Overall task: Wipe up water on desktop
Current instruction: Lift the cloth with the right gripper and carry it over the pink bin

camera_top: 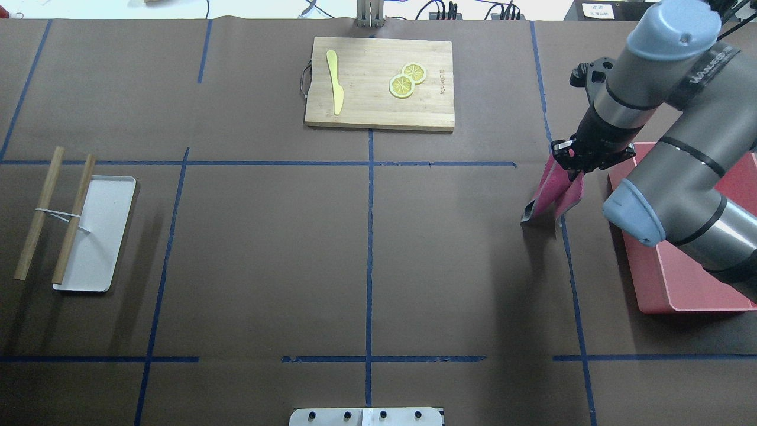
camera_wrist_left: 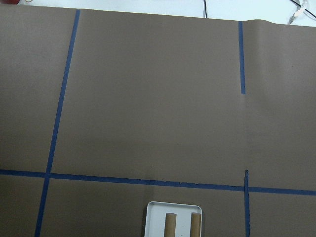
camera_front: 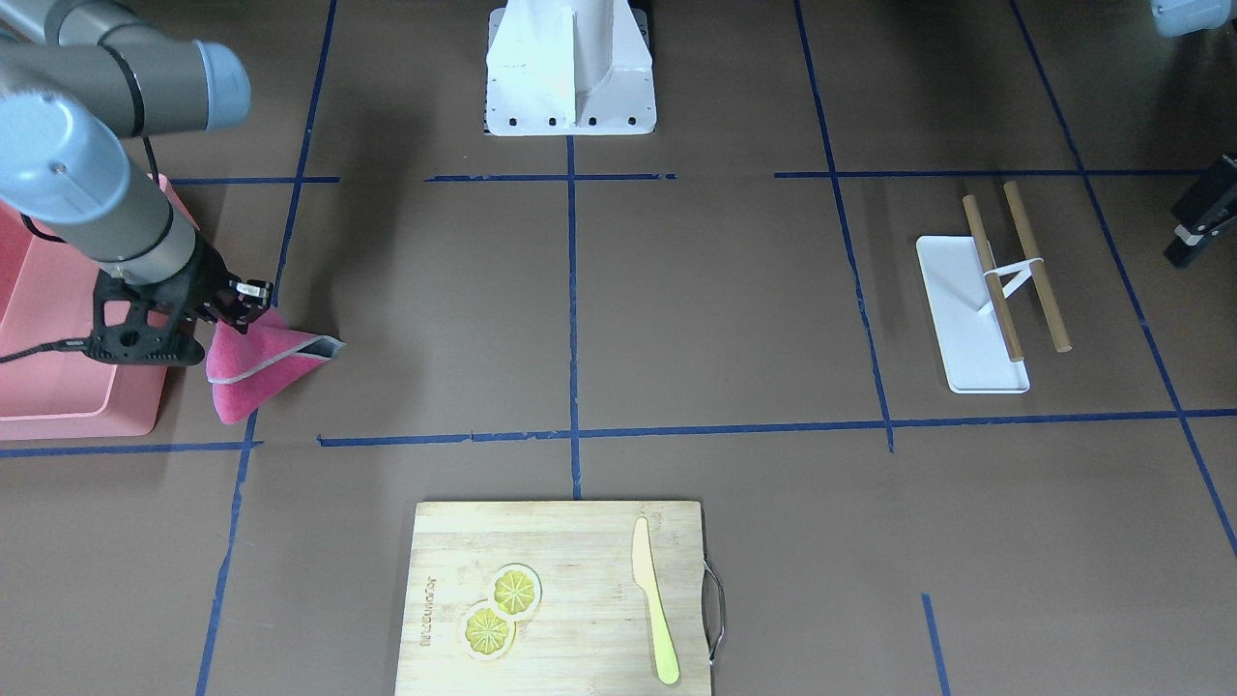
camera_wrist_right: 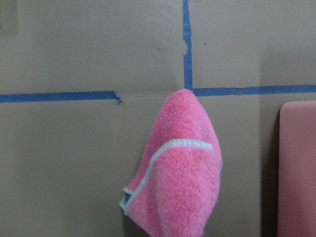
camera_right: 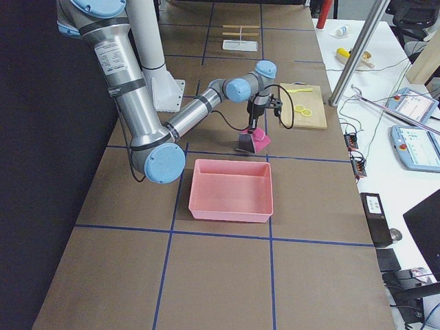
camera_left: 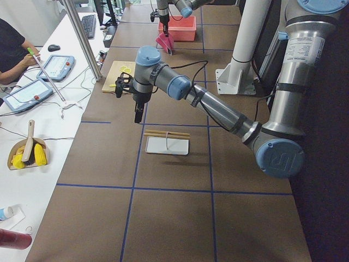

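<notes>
Right end effector [camera_front: 253, 300] pinches the pink towel [camera_front: 253, 375] by its peak, frame left; dragging across the table [camera_front: 696, 319] may pull it free.

One each: knife [camera_front: 654, 599], board [camera_front: 560, 541], tray [camera_front: 957, 319], bin [camera_front: 39, 290], cloth [camera_front: 256, 372]; two lemon slices [camera_front: 513, 590], two apparently wooden sticks [camera_front: 1034, 266].
</notes>
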{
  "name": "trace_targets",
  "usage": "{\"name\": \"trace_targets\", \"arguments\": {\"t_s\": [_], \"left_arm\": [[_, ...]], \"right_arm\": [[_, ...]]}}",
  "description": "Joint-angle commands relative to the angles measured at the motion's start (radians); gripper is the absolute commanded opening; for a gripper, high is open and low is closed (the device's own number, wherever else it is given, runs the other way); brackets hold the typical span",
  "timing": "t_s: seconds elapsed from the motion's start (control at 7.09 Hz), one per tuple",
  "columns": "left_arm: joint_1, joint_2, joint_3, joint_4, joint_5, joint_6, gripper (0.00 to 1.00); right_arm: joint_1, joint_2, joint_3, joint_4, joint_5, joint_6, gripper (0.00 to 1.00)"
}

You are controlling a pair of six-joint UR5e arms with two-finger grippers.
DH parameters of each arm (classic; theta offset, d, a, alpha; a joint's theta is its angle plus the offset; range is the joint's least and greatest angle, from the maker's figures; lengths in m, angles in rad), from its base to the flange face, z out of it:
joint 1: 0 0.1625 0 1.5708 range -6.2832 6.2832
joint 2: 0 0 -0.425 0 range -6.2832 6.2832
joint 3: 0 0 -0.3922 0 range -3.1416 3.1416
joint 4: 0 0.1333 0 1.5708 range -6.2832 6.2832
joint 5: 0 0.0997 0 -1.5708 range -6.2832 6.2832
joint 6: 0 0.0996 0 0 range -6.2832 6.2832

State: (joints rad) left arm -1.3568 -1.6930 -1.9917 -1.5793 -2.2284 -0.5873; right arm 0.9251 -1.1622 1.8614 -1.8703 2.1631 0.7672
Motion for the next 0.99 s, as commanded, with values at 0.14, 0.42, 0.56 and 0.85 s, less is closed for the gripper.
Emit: {"name": "trace_targets", "arguments": {"t_s": [0.14,0.42,0.56,0.85], "left_arm": [[-0.065,0.108,0.034,0.002,-0.002,0.252,1.00],[-0.134,0.130,0.138,-0.001,-0.008,0.393,1.00],[-0.148,0.130,0.193,-0.001,-0.010,0.459,1.00],[-0.154,0.130,0.208,0.001,-0.008,0.465,1.00]], "right_arm": [[0.212,0.021,0.183,-0.268,0.080,-0.245,0.00],[0.311,-0.084,0.217,-0.325,0.095,-0.458,0.00],[0.364,-0.156,0.217,-0.325,0.106,-0.577,0.00],[0.382,-0.252,0.208,-0.322,0.090,-0.713,0.00]]}}
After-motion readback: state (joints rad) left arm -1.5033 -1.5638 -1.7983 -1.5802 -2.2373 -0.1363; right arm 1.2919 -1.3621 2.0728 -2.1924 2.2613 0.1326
